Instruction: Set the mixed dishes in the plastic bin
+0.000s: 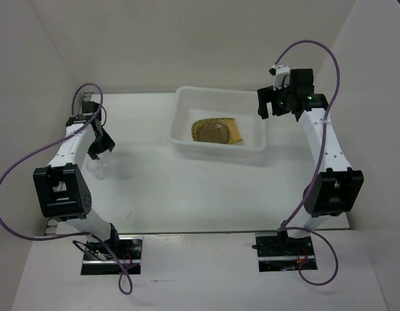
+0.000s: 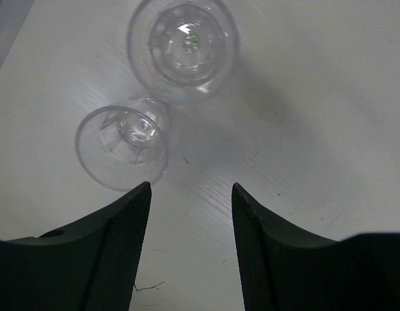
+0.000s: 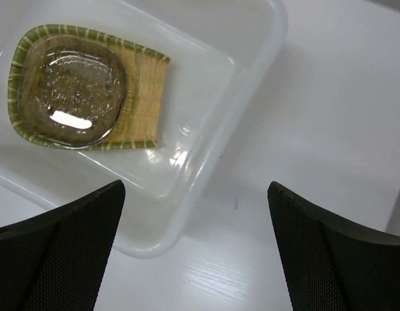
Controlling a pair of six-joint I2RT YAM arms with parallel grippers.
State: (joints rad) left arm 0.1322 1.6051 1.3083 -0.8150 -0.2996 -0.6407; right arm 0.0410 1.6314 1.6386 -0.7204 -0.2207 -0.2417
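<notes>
The tan-yellow plate [image 1: 234,133] [image 3: 145,91], fan-shaped with a green striped edge, lies flat on the floor of the plastic bin [image 1: 212,103] [image 3: 206,84]. A smoky-grey dish [image 1: 212,133] [image 3: 73,91] sits on top of it and covers most of the plate's wider part. The bin stands on the white table [image 1: 187,194] at the far middle, with the plate towards its near side.

Two more glass pieces stand upright on the table well to the left of the bin. One is a round glass dish [image 2: 183,45] and the other a small clear cup [image 2: 122,146]. They are just beside each other and their rims seem to meet. From above they are only faintly visible under the left arm.

The left gripper [image 1: 98,154] [image 2: 190,188] hangs over the table just short of the small cup. Its fingers [image 2: 122,246] are spread, with nothing between them but bare tabletop. The cup lies off the tip of one finger rather than in the gap.

The right gripper [image 1: 270,110] [image 3: 196,186] is raised above the bin's right end. Its fingers [image 3: 336,253] are spread wide and hold nothing, and below them are the bin's rounded corner and the table beside it.
</notes>
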